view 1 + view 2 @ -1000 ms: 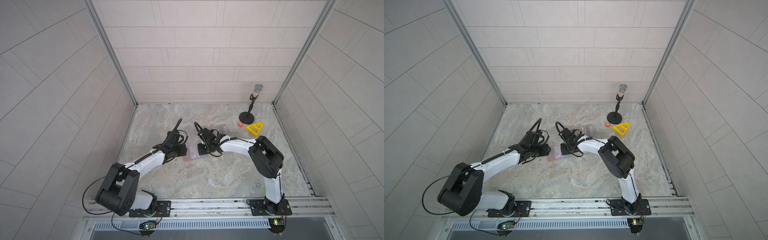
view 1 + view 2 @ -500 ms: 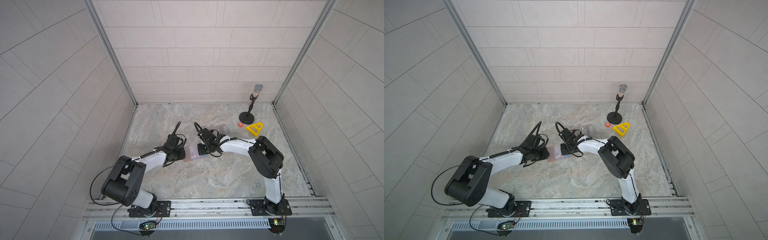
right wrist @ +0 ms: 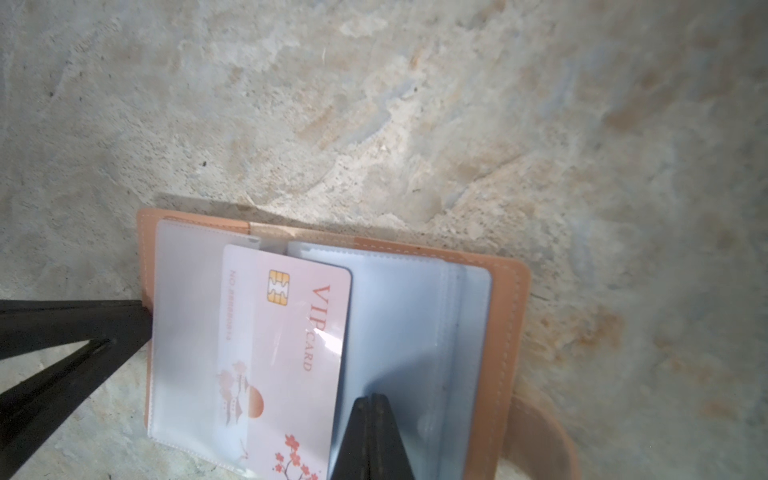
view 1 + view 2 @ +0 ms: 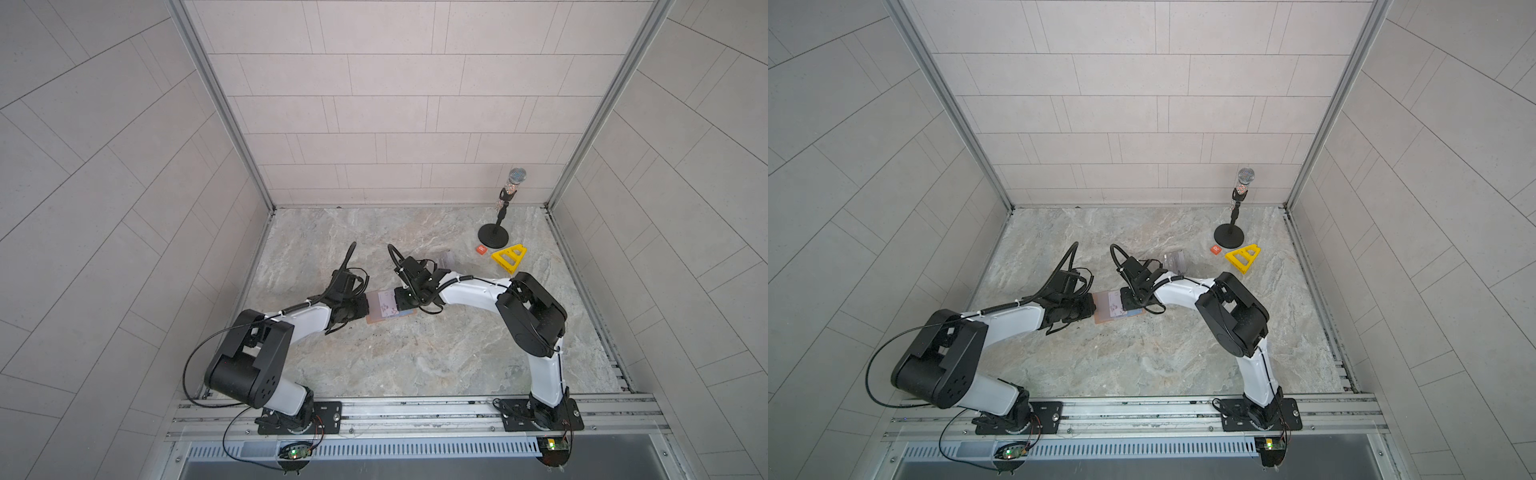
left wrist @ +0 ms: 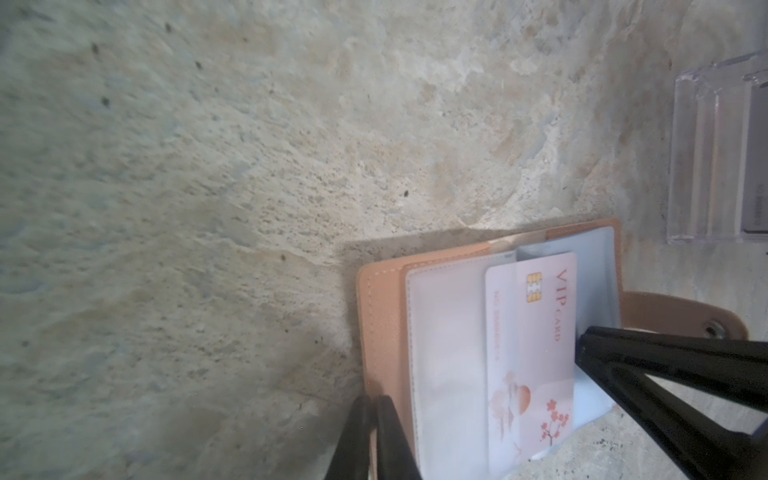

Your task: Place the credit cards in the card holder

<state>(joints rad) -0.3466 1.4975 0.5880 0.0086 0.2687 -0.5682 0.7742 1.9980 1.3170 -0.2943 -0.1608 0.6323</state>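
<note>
Lying open at the centre of the table [image 4: 415, 365], the holder [image 5: 382, 316] sits between both arms. At its 9 o'clock the left gripper [image 5: 371, 411] is closed on the leather cover edge. At 3 o'clock the right gripper [image 3: 371, 405] is closed tight, tips down on the clear sleeves [image 3: 407, 324]; pinching one or only pressing, cannot tell.

The box [image 5: 706, 158] is at the holder's 1 o'clock, near but apart. A grey card edge shows inside; the others are unreadable.

The pink card [image 3: 291, 332] is partway into a sleeve, one long edge free.

Judgement: the card is light, stiff and slick, so push at the free edge, not the face. The holder is soft and floppy, so keep the cover pinned.

The snap tab [image 5: 681, 316] is partly hidden behind a right finger.
</note>
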